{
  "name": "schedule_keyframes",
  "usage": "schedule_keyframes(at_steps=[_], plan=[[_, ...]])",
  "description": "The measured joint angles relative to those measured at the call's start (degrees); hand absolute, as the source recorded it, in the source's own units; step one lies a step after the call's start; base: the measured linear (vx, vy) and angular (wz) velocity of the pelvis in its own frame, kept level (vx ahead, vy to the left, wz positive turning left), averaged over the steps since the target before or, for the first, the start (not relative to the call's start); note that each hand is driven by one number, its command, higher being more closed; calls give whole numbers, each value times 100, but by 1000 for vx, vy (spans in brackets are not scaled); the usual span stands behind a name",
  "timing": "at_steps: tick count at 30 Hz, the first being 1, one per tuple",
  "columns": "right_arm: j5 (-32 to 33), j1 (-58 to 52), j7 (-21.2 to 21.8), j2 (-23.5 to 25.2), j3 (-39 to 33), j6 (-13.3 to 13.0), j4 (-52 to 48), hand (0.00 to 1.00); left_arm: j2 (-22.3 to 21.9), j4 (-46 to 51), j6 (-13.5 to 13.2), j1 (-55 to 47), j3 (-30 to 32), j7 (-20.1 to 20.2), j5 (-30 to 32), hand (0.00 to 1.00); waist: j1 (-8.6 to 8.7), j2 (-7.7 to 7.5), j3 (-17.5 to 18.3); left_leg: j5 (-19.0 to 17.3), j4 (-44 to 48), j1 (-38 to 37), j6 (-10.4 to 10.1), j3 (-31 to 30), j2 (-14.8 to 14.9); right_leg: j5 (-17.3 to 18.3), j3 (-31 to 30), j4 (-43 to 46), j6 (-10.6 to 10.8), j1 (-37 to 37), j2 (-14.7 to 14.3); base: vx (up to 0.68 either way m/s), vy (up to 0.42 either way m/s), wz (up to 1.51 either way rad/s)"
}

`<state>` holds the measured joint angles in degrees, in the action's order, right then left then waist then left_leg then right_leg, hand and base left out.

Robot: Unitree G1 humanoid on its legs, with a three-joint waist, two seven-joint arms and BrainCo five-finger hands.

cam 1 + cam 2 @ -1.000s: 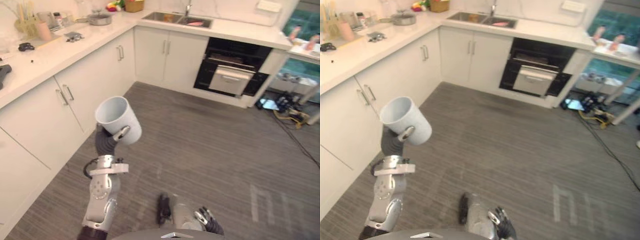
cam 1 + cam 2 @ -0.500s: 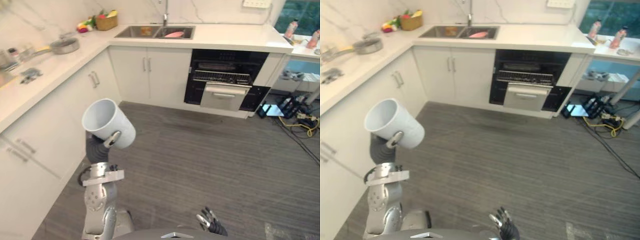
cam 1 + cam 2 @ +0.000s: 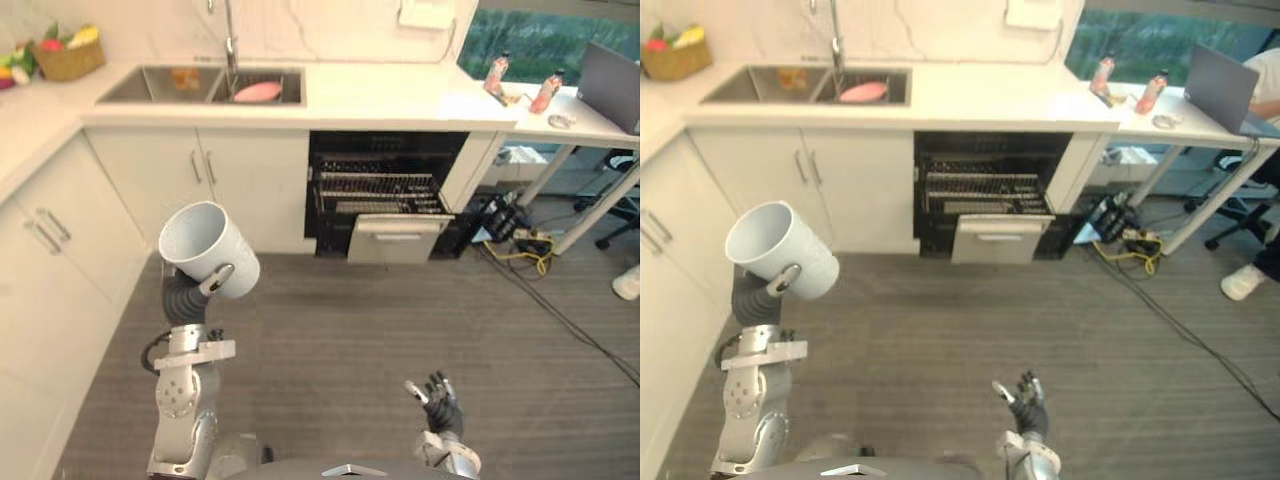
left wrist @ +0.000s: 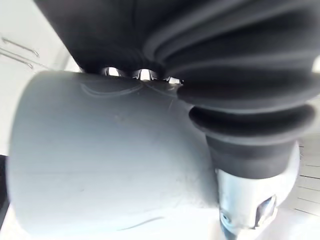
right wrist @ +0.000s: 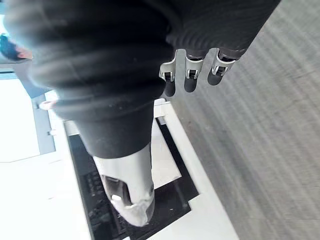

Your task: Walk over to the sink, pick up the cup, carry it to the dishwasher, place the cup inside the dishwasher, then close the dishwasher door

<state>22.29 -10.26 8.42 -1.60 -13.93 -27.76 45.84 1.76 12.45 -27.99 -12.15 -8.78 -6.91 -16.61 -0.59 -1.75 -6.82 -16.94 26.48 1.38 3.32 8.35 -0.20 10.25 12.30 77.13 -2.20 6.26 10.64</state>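
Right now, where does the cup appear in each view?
Left eye view: cup left of centre, held by left hand.
Right eye view: further left.
Left wrist view: close up, against the fingers.
Shared landmark: open dishwasher, eye views' upper middle; also right wrist view.

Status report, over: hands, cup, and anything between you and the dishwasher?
Left hand shut on cup, cup tilted. Right hand open, low. Dishwasher ahead, door open. Floor cables right of it, off the direct line.

The light is bright but uneven. The white bench and wall glare nearly blank; the dishwasher cavity is dark. Daylight shows through the window.
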Motion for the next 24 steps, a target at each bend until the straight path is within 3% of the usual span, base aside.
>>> schedule_keyframes(at_steps=[1,2,4,5,6,7,8,9,10,13,15,16,17,18,19,21,22,24], plan=[[-14,-21,19,2,55,-57,-34,0,11,36,0,1,-35,-71,57,100,36,44,-5,-43,-90,-173,-78,-15,108,38,7,-34,25,260,6,375,17,-4],[-17,-43,29,31,224,-87,-192,0,60,101,-6,52,-36,-196,120,100,113,211,-22,-106,-328,-530,-191,-36,286,147,71,-354,141,765,6,601,-36,0],[-24,-135,10,174,379,-86,-686,0,110,224,0,156,-18,-351,117,100,199,181,-90,-185,-679,-1027,-370,-56,507,230,320,-1415,256,1234,67,652,-121,6],[-78,-201,-26,219,448,-84,-946,0,142,277,-5,178,-21,-363,118,100,229,110,-83,-243,-860,-1275,-473,-69,646,213,633,-2455,279,1271,94,583,-221,12],[-212,-295,-117,244,483,-74,-1251,0,181,264,-8,186,-24,-346,98,100,227,3,-77,-362,-986,-1541,-605,-109,733,32,796,-3927,538,1197,-42,611,-245,18],[-243,-356,-157,254,487,-77,-1414,0,191,246,1,179,-26,-332,96,100,241,-61,-73,-479,-958,-1623,-684,-180,747,-180,706,-4666,665,1107,-132,642,-272,31],[-245,-477,-232,201,486,-55,-1575,0,138,70,12,112,-24,-255,94,100,280,-30,-58,-681,-933,-1830,-790,-394,886,-810,715,-4963,27,909,-317,536,-217,24],[-242,-464,-306,120,479,-17,-1591,0,62,-39,59,44,-68,-241,95,100,273,140,-39,-679,-930,-1887,-745,-453,995,-721,779,-4907,19,860,-397,593,-221,9],[-244,-455,-404,48,465,90,-1829,0,5,-48,75,-58,-91,-181,97,100,252,213,-65,-567,-930,-1838,-663,-605,908,-435,764,-4625,-75,928,-378,477,-190,-10],[-252,-537,-420,28,496,246,-2559,0,-101,10,-39,-52,-89,-107,120,100,274,266,-77,-250,-765,-2049,-723,-516,1004,272,829,-4072,-136,824,-385,443,-193,0],[-252,-561,-503,68,515,412,-2898,0,-117,57,-62,-26,-102,-83,115,100,302,269,-77,-49,218,-1776,-726,-527,1164,561,902,-4127,-113,518,-505,333,-174,10],[-251,-644,-543,89,490,460,-3050,0,-145,59,-63,-42,-98,-30,104,100,284,274,-77,281,1109,-1402,-751,-565,1269,653,932,-4228,-81,317,-577,262,-148,16],[-249,-735,-582,98,472,532,-3363,0,-224,70,-73,-110,-126,35,106,100,255,296,-73,751,2449,-727,-933,-687,1459,703,956,-4459,-87,46,-695,261,-85,16],[-251,-887,-597,105,432,529,-3623,0,-294,135,-117,-249,-138,119,106,100,224,392,-39,719,3496,-116,-926,-610,1660,753,1006,-4699,-141,-246,-814,321,-57,15],[-251,-932,-597,81,416,497,-3665,0,-297,188,-165,-332,-138,144,109,100,218,405,-35,683,3815,131,-872,-516,1723,771,1036,-4812,-152,-393,-841,340,-14,6],[-243,-982,-599,40,301,454,-3575,0,-281,280,-403,-472,-131,224,109,100,102,392,-21,363,3874,775,-591,-83,1832,739,1045,-5281,-224,-880,-903,289,5,-9],[-241,-982,-598,39,240,453,-3571,0,-282,277,-425,-473,-131,231,108,100,66,392,-20,276,3703,877,-544,54,1856,725,1025,-5379,-203,-962,-907,297,49,-20],[-240,-897,-594,-25,146,445,-3539,0,-277,250,-434,-493,-131,262,94,100,36,372,18,96,2433,927,-491,619,1865,487,963,-5831,35,-1288,-902,350,102,-21]])
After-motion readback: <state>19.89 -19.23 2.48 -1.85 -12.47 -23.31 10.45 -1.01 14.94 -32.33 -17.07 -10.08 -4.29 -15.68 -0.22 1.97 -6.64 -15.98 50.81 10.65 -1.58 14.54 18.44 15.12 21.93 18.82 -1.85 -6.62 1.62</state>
